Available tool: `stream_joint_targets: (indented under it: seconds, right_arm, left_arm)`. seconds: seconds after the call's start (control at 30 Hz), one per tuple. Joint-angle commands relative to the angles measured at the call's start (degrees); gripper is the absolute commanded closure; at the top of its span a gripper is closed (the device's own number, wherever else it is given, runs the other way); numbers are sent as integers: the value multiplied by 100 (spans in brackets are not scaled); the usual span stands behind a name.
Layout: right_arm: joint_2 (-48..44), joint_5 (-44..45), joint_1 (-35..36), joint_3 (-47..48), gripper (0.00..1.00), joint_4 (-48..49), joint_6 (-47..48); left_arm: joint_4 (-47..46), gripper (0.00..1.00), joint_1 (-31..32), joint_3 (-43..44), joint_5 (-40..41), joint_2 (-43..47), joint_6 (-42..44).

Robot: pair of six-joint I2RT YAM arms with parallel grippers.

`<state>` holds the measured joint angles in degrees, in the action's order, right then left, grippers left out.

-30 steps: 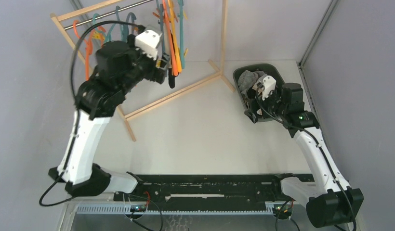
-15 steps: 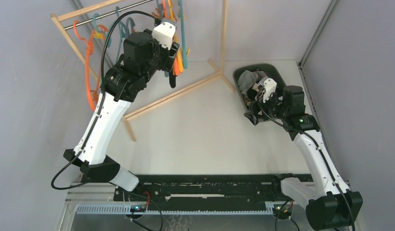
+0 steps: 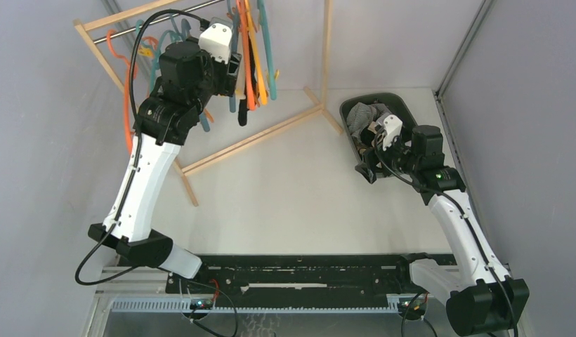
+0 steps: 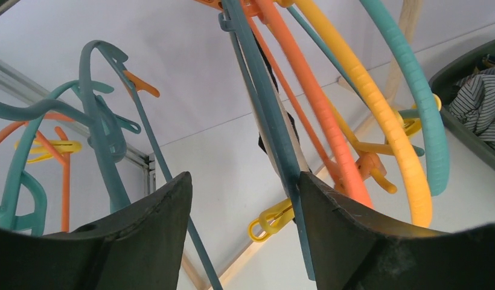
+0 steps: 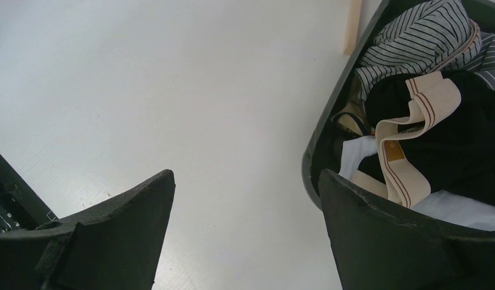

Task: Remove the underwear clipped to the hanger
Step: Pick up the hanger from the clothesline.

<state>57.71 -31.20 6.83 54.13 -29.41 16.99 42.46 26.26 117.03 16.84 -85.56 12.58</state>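
A black underwear piece [image 3: 243, 112] hangs clipped low on the bunch of hangers [image 3: 249, 49] on the rack. In the left wrist view it shows as a black-and-white strip [image 4: 275, 130] behind a teal hanger [image 4: 257, 103]. My left gripper [image 3: 234, 69] is raised beside that bunch, open and empty [image 4: 245, 181], with its right finger [image 4: 354, 241] close against the teal hanger's bar. A yellow clip [image 4: 272, 217] hangs beyond the fingers. My right gripper [image 3: 366, 158] is open and empty [image 5: 245, 178] over the table by the basket's left rim.
The dark green basket [image 3: 352, 112] holds striped cloth [image 5: 414, 42], black briefs with a cream waistband [image 5: 414, 115] and white cloth. The wooden rack's floor bars [image 3: 257, 137] cross the table. More orange, yellow and teal hangers [image 3: 141, 56] hang on the metal rail [image 3: 159, 17].
My left arm moved right at the hanger bunch, then shifted a little left; the hangers swung. My right gripper stayed still by the basket.
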Motion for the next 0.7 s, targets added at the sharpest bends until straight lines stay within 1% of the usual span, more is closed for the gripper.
stream_joint_targets:
  seconds: [0.0, 0.27, 0.47, 0.67]
  right_arm:
    - [-5, -107, 27, 9, 13, 193, 75]
    - [-1, -121, 42, 10, 13, 171, 99]
    - [29, -115, 56, 10, 13, 150, 127]
    - [42, -92, 67, 10, 13, 140, 143]
  left_arm:
    - [-365, 30, -31, -123, -184, 223, -154]
    - [-411, 28, -255, -50, -628, 100, -625]
    - [-477, 35, -367, 0, -502, -131, -611]
    - [-609, 43, -675, -14, -924, -283, -1069]
